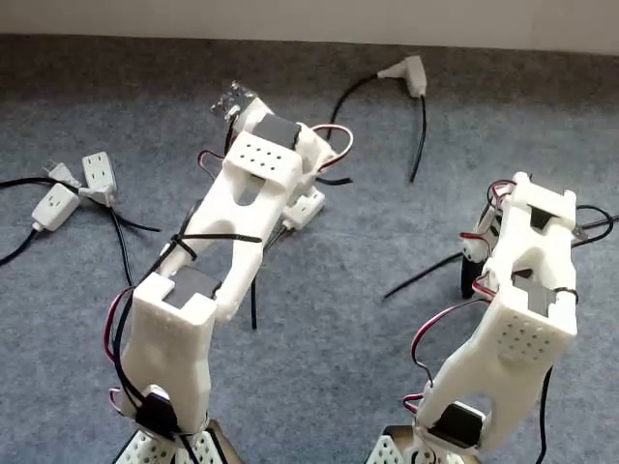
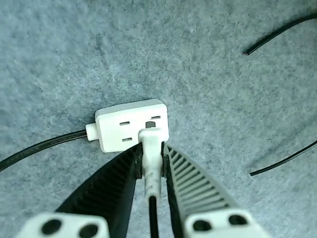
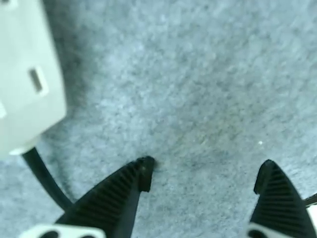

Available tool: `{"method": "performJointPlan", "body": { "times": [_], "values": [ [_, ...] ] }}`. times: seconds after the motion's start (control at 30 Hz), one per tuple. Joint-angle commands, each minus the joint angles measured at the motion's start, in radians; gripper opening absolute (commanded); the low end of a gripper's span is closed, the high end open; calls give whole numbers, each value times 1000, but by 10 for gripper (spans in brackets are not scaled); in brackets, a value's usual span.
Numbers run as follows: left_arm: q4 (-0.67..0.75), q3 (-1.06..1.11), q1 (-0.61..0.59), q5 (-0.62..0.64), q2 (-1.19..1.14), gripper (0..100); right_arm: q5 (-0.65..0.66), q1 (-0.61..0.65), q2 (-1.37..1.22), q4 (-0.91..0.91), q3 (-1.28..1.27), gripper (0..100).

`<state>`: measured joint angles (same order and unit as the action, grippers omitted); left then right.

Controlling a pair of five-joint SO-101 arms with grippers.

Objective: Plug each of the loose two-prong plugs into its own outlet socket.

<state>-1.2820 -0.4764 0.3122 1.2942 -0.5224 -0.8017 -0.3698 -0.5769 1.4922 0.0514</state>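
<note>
The left gripper [image 2: 151, 151] is clamped on the flat sides of a small white moulded two-prong plug [image 2: 150, 141], whose head meets the face of a white plastic outlet block [image 2: 124, 124] lying on the grey carpet [image 2: 223, 74]; whether the prongs are seated I cannot tell. The right gripper [image 3: 205, 171] hangs spread wide and empty just beside another white plastic socket block [image 3: 29, 79]. Plug and block look light, hard and smooth, so the block will likely skid under a push and wants bracing, the plug held close behind its head.
</note>
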Motion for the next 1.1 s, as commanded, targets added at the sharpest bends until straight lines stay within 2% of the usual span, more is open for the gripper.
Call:
{"method": "performJointPlan", "body": {
  "times": [0.0,0.3,0.73,1.07],
  "values": [
    [34,-4,-1,-9,13,7,-11,21,-10,-30,-12,336],
    [100,-13,-1,-35,-79,7,-11,21,-10,-30,-10,336],
    [87,-44,15,-43,-88,7,-12,21,-10,-30,-8,336],
    [26,-48,28,-43,-81,7,-12,21,-10,-31,-8,336]
  ]
}}
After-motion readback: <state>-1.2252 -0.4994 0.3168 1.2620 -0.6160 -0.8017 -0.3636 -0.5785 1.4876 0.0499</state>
